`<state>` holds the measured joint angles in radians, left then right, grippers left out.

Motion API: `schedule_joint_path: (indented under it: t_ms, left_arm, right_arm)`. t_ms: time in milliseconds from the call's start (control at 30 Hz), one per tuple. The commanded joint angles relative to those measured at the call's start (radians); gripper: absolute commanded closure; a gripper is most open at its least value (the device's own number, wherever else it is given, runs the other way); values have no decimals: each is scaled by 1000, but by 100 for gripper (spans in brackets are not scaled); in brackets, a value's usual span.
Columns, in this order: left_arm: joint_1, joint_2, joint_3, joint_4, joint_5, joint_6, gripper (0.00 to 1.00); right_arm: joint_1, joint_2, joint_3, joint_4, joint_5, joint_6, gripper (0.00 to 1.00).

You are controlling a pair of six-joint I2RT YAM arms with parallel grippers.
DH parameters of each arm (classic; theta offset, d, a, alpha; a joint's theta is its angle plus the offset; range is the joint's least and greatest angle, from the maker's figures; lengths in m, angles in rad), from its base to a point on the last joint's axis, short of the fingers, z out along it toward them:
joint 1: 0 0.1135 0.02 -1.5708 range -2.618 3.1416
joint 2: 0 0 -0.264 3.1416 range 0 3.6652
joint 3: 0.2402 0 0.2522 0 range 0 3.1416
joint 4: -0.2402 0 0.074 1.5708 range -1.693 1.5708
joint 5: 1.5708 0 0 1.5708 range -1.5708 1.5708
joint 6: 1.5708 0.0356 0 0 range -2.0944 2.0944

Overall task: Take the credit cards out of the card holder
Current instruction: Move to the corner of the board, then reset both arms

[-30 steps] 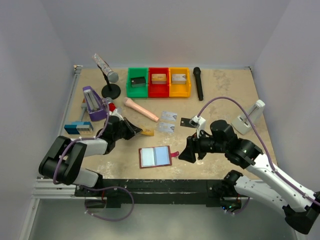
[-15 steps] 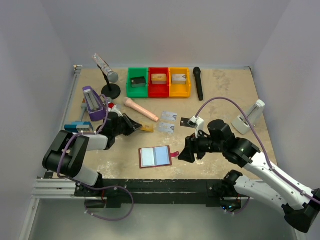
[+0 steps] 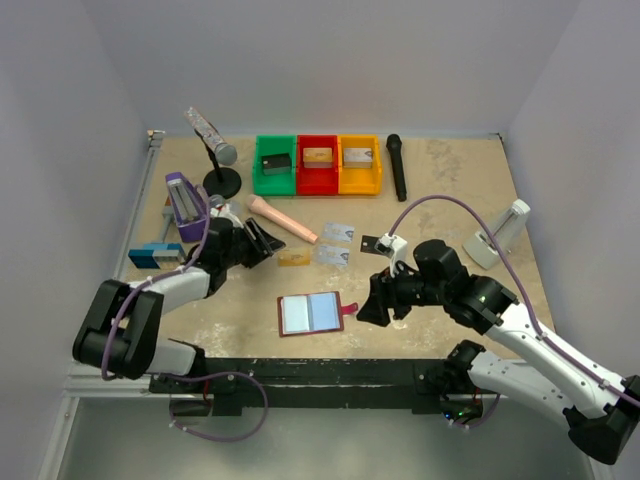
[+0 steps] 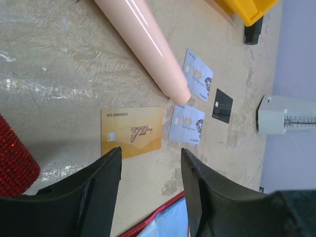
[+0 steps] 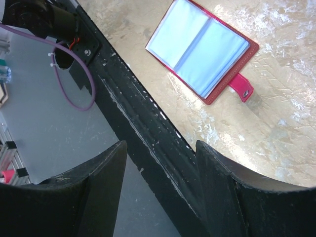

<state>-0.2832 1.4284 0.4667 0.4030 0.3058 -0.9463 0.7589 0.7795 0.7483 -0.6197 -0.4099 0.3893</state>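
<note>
Dark red card holder (image 3: 310, 313) lies open near the front edge of the table (image 3: 440, 165), credit cards (image 4: 186, 123) flat beyond it; left gripper (image 4: 150, 153) reaches low beside them, right gripper (image 5: 160, 148) beside the holder, both spread and empty.

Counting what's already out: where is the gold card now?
In the top view the gold card lies flat, left of centre, between the left gripper and a silver card.

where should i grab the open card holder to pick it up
Likely the red tab: the card holder lies open and flat on the table, leaving little edge to pinch, while the tab juts from its right side. Come in from the right, where the right gripper is.
</note>
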Motion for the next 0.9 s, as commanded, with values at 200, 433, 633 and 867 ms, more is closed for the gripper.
schedule_joint_path:
  t_ms: [200,433,633,867]
  left_arm:
    - [7,-412,108,-588,-212,141,32]
    - [3,-776,125,-1176,-545,80,12]
    - [-16,-976,145,-1227,-565,83,0]
    - [-16,-953,179,-1268,-560,81,0]
  right_arm:
    - [0,-46,2,-32,130,-18,38]
    - [0,-186,-49,-77,357,-4,37]
    - [0,-241,-75,-40,465,60,37]
    - [2,-230,-26,-70,580,155,36]
